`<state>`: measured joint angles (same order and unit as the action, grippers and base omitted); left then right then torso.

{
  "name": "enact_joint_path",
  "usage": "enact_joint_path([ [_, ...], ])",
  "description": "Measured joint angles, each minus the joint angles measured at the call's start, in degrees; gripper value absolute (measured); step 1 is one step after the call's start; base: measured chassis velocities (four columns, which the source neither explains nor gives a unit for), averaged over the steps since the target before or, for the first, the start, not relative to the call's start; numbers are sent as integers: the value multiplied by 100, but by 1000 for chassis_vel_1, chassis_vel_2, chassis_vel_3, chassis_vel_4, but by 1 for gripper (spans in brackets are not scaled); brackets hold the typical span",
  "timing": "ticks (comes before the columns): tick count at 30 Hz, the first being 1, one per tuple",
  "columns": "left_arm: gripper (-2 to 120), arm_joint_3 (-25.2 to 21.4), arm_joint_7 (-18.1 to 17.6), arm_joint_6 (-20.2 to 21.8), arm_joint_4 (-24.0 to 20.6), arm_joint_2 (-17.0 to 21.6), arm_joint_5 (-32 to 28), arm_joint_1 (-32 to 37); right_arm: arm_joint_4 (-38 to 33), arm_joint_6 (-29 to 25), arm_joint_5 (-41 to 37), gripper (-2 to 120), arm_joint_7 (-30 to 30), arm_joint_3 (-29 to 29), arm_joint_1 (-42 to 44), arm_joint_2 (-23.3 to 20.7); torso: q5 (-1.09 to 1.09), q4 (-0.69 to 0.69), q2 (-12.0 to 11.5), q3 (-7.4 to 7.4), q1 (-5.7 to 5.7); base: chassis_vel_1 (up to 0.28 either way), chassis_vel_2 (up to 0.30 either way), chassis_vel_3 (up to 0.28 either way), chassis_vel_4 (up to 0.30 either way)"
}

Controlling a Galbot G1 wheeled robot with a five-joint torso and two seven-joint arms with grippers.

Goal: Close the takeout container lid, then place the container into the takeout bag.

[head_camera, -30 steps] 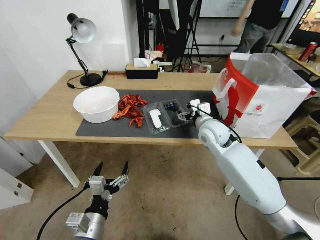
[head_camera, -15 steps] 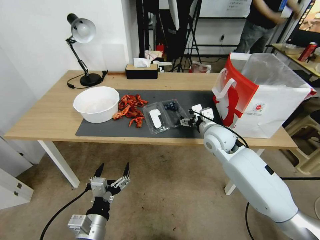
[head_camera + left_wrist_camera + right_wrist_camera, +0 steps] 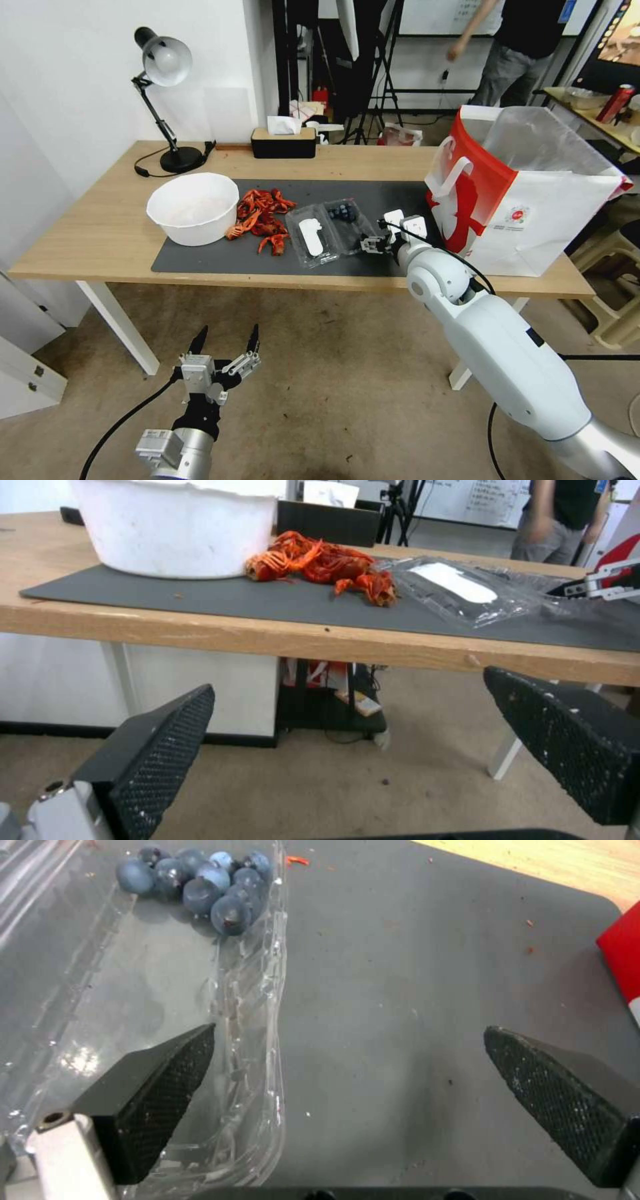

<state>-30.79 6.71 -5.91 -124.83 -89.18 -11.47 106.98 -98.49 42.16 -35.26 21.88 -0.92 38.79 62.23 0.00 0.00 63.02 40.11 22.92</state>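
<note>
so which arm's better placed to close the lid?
Right, probably. The right pincer is open at the takeout container on the mat, beside the flat-lying lid. The left pincer is open in front of the table.

Glossy clear plastic takeout container (image 3: 200, 1005), matt grey mat (image 3: 400, 990), light wood table (image 3: 100, 227)

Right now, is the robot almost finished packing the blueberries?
Not yet. Nothing is finished: the takeout container lies open on the mat, its lid folded out flat. In hand: the right gripper sits open at the container's edge, one finger over the rim. The left gripper is open in front of the table. Closing the lid and putting it in the takeout bag remain.
</note>
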Motion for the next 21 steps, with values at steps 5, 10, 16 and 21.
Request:
enact_joint_path([
  [5,100,2,-2,-11,8,3,-6,-4,-17,-2,-36,100,73,2,41,-19,0,0,1,0,0,0,0,0,0],
  [10,100,20,-2,-16,8,8,-7,-6,-123,-4,-66,100,155,25,125,-76,0,0,1,0,0,0,0,0,0],
  [16,100,29,-3,-41,8,13,-4,0,-223,-4,-107,100,234,85,242,-113,0,0,1,0,0,0,0,0,0],
  [21,100,39,-5,-54,-4,12,0,8,-353,-4,-117,100,301,170,399,-132,0,0,1,0,0,0,0,0,0],
])
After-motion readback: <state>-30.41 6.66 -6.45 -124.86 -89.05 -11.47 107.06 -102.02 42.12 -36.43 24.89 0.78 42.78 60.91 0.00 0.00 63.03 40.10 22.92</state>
